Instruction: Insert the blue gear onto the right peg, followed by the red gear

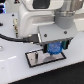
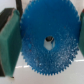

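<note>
The gripper (image 1: 54, 48) holds the blue gear (image 2: 48, 41) by its rim — in the wrist view a green pad (image 2: 8, 42) presses on each side of the toothed disc, jaws narrowed to its width. In the exterior view the gear hangs just above the dark base plate (image 1: 35, 60), over the part toward the exterior view's right, on a white table (image 1: 20, 72) — whether it touches the plate I cannot tell.

The gripper (image 1: 54, 48), clamped around the blue gear (image 2: 48, 41), hung just above the dark base plate (image 1: 35, 59); white table (image 1: 20, 72) lay open at lower left.
</note>
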Available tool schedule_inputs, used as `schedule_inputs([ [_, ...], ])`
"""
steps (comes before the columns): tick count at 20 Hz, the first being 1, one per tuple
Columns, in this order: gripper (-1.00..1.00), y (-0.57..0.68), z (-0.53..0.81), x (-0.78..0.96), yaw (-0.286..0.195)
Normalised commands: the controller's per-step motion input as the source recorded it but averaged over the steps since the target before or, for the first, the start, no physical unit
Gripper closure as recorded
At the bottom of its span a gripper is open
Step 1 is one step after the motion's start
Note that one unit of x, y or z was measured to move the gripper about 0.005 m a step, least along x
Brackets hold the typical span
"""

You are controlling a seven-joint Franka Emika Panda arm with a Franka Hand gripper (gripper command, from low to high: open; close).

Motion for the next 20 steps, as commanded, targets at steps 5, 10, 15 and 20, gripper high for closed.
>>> schedule_inputs([
  [5,1.00,0.00,-0.04,0.02,0.000],
  [10,1.00,-0.04,-0.10,0.03,0.000],
  [15,1.00,-0.04,-0.05,0.06,0.000],
  [20,1.00,-0.08,0.08,0.16,0.000],
])
